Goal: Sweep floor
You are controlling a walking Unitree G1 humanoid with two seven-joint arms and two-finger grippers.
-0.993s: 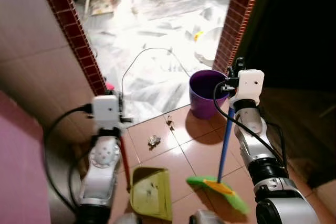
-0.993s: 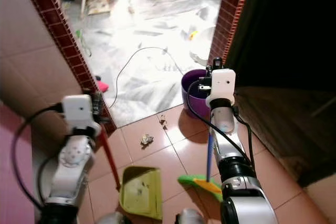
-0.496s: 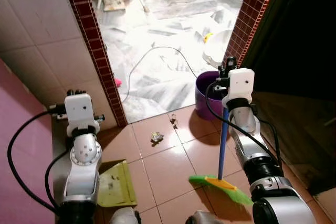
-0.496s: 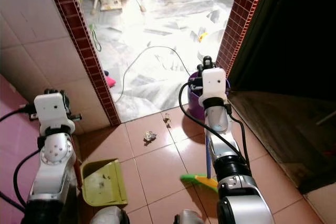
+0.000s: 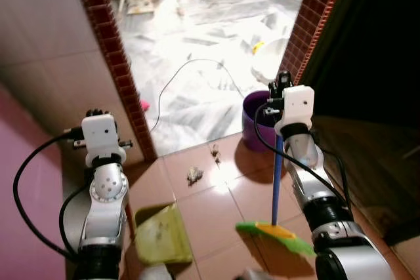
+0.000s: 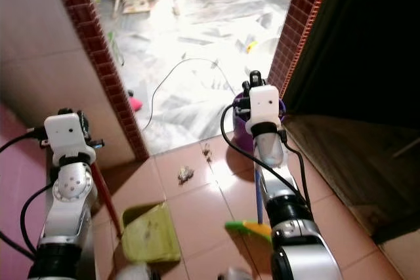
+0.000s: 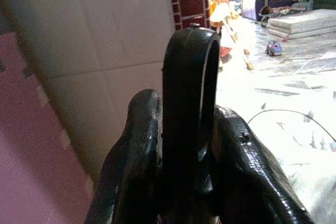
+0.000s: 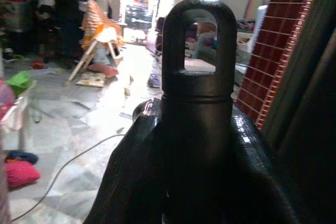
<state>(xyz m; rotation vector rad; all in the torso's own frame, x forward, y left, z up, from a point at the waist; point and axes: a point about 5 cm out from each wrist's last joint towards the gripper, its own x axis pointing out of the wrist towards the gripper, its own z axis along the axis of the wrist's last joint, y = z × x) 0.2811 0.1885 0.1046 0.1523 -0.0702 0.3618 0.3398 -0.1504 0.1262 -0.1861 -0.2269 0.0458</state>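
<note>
My left gripper (image 7: 190, 145) is shut on the loop end of the dustpan's red handle (image 6: 105, 191). The green dustpan (image 5: 161, 234) rests tilted on the terracotta tiles at the lower left, with bits of dirt on it. My right gripper (image 8: 191, 145) is shut on the black top of the broom's blue stick (image 5: 276, 175). The green and yellow broom head (image 5: 275, 235) touches the floor at the lower right. A crumpled scrap (image 5: 193, 175) and a smaller piece of litter (image 5: 214, 152) lie on the tiles ahead, between dustpan and broom.
A purple bucket (image 5: 259, 119) stands at the doorway, just beyond the right gripper. Red brick door jambs (image 5: 108, 63) frame a bright marble floor (image 5: 197, 44) with a cable, toys and clutter. A tiled wall is on the left and a dark doorway on the right.
The camera has swung left and steadied. Since half a second ago the dustpan has tilted and slid a little right toward the broom. The broom has barely moved.
</note>
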